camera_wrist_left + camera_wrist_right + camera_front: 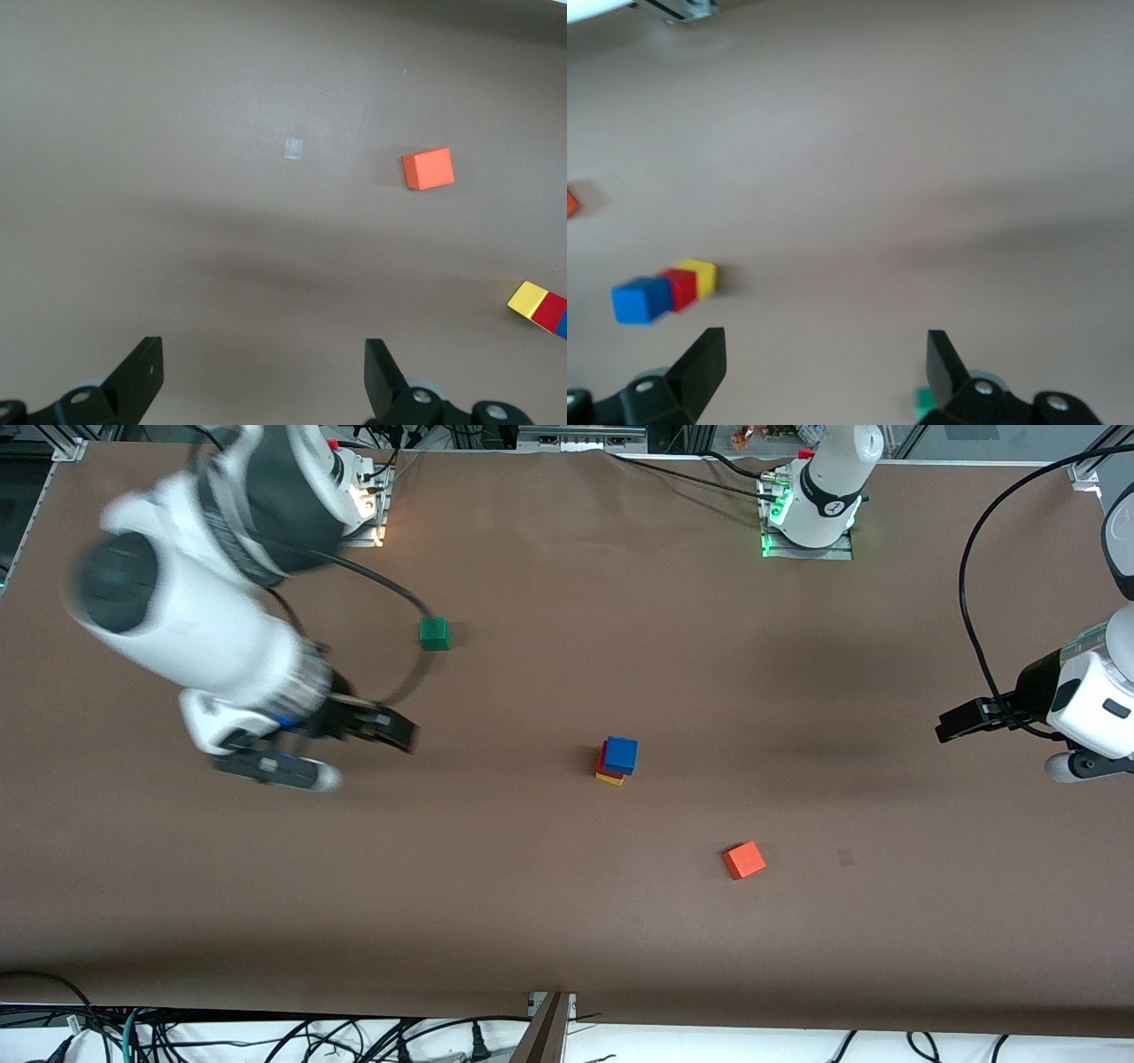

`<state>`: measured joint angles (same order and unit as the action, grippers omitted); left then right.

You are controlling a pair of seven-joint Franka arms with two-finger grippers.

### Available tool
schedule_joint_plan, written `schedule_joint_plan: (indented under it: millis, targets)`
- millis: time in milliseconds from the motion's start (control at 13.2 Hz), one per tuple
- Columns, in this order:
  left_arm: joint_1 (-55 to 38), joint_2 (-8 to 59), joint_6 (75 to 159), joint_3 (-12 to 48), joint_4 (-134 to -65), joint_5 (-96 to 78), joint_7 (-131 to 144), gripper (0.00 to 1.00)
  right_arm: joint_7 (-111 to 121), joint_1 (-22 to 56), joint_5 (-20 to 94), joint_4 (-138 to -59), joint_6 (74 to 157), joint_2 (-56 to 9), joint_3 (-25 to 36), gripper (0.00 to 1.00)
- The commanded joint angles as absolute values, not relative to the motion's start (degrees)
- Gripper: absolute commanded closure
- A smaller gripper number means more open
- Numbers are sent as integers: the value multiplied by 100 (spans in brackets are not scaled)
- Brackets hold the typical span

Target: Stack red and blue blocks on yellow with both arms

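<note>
Since blue block [621,754] tops red block [603,763] on yellow cube [609,779], stack looks done; left gripper [263,372] and right gripper [824,363] over bare table [567,921], fingers apart, empty.

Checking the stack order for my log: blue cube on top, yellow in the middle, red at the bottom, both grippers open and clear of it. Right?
Not quite. The front view shows the red cube in the middle and the yellow cube at the bottom, under the blue cube. The left gripper and right gripper are open and clear.

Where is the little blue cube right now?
In the front view, the blue cube tops a stack near the table's middle, on the red cube, which sits on the yellow cube; the orange cube lies nearer the camera.
</note>
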<state>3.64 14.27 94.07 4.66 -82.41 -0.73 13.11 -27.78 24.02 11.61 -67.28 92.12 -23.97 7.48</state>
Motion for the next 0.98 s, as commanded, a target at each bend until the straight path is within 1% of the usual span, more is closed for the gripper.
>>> schedule_joint_plan:
  millis: [0,152,303,455,682,758,909]
  targets:
    - [325,1468,9387,466,-8139,-123,1274,0,-2059,2461,1187,-7767,8677,-1348,1150,0]
    - [334,1468,9387,466,-8139,-123,1266,0,-1314,2461,1099,-8416,8622,-820,1536,0]
    - [334,1468,9387,466,-8139,-123,1266,0,-994,2470,670,-8823,8666,-485,1643,0]
    - [325,1468,9387,466,-8139,-123,1274,0,-880,2470,589,-9052,8727,-352,1696,0]
    - [334,1468,9387,466,-8139,-123,1248,0,-713,2444,414,-9105,8894,-360,1696,0]
    - [343,1468,9387,466,-8139,-123,1222,0,-425,2200,396,-9097,8903,-369,1618,0]
    - [360,1468,9378,475,-8139,-123,1204,0,-63,1402,378,-9044,8903,-369,962,0]
